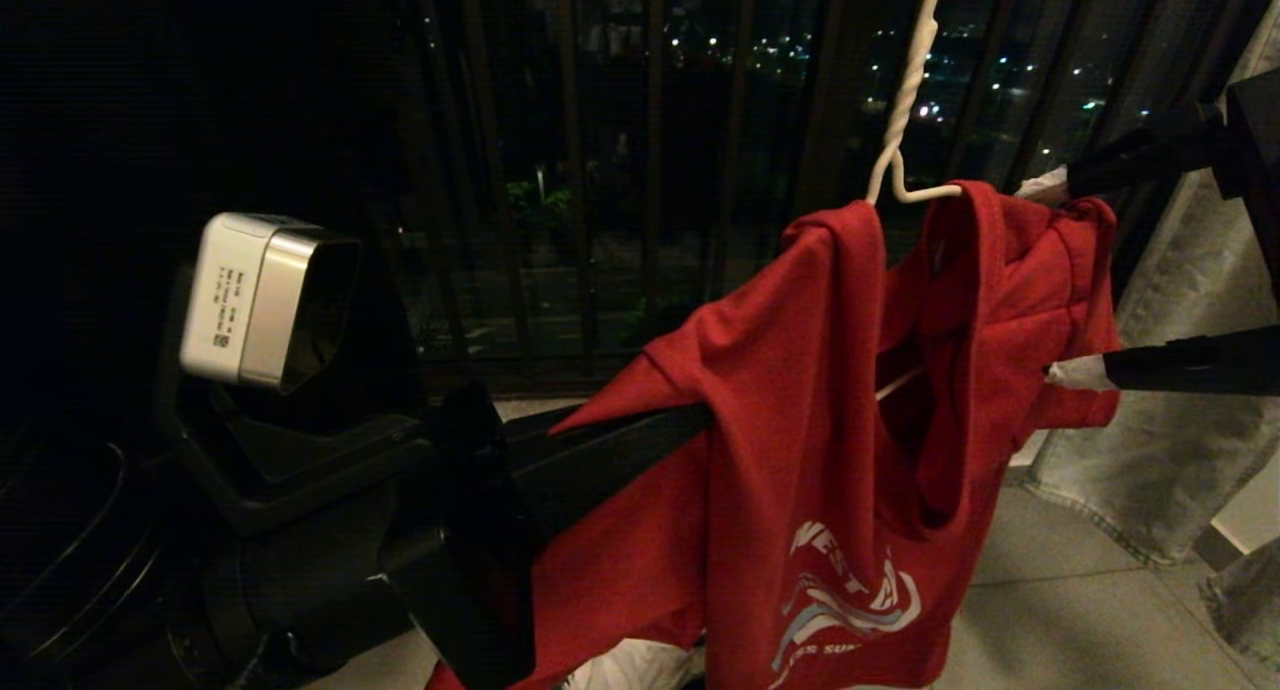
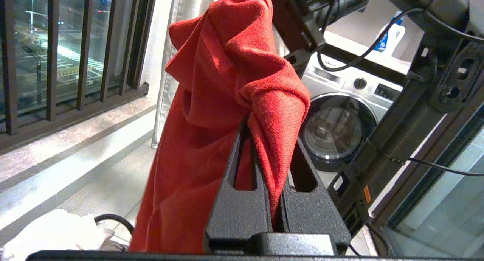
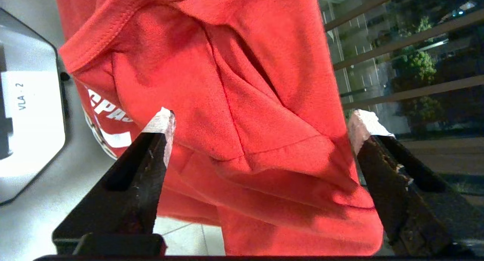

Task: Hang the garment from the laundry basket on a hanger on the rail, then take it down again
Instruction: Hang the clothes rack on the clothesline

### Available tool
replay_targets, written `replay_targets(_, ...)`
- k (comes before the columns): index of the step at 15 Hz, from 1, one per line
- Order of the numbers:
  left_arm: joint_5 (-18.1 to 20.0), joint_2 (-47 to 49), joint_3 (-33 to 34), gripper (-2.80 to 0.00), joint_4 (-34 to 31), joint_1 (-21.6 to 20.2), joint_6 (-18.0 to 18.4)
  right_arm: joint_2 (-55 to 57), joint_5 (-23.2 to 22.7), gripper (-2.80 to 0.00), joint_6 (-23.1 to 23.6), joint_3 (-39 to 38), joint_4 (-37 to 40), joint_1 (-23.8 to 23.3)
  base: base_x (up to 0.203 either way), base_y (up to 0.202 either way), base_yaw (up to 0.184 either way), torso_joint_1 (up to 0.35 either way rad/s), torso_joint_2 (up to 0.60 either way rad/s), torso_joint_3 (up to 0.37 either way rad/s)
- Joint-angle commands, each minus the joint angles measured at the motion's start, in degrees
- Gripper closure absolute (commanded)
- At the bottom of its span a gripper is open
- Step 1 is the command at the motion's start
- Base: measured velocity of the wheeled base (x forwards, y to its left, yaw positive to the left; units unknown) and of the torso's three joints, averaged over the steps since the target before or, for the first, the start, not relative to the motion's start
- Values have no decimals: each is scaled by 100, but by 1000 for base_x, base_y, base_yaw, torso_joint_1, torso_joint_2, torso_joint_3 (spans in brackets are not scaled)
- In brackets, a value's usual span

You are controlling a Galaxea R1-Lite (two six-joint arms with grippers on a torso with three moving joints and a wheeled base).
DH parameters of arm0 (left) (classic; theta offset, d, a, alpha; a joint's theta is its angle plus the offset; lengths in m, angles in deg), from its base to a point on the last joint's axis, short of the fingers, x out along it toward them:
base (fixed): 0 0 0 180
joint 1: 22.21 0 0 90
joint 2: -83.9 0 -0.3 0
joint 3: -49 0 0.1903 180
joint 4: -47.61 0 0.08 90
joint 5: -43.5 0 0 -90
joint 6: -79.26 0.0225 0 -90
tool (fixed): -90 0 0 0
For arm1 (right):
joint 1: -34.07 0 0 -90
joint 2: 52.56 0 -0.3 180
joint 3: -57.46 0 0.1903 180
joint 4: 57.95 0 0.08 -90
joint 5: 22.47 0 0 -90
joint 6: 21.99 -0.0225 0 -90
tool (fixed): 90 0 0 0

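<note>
Pale floor tiles (image 1: 1060,610) run out to a low sill under a dark barred window (image 1: 600,170), with night lights beyond the bars and grey curtain fabric (image 1: 1170,370) hanging at the far right. In the left wrist view a front-loading washing machine (image 2: 340,117) stands behind the robot's frame, and a white cloth (image 2: 53,234) lies low on the floor beside a black loop that may be a basket handle. The garment (image 1: 800,440), a red T-shirt with white lettering low on its front, hangs bunched in mid-air right of centre, its collar around the thin white wire hanger (image 1: 905,110), whose twisted neck rises out of the top edge. The left claw (image 2: 264,147) reaches in from the near left and is clenched on a fold of the red cloth, the fabric pinched between its black fingers. The right claw (image 3: 261,128) comes from the right edge with its jaws spread wide, one white-padded fingertip (image 1: 1080,373) on each side of the shirt's sleeve, neither clearly pressing it. Open floor lies beneath and to the right of the hanging shirt.
</note>
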Motion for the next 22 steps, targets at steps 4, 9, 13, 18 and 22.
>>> replay_targets(4, 131, -105, 5, 0, 31, 2, -15, 312, -104, -280, 55, 204, 30, 119, 0, 0, 0, 0, 0, 0)
replay_targets(9, 159, -353, -90, 0, -406, 2, -6, 481, -105, -280, 71, 333, 58, 342, 0, 0, 0, 0, 0, 0)
replay_targets(13, 150, -416, -132, 0, -418, -4, 12, 430, -96, -280, 292, 296, 575, 344, 0, 0, 0, 0, 0, 0)
replay_targets(18, 141, -464, -141, 0, -392, -6, 20, 446, -87, -280, 301, 274, 592, 344, 0, 0, 0, 0, 0, 0)
replay_targets(22, 106, -462, -241, 0, -392, -6, 3, 428, -79, 0, 301, 261, 645, 373, 0, 0, 0, 0, 0, 0)
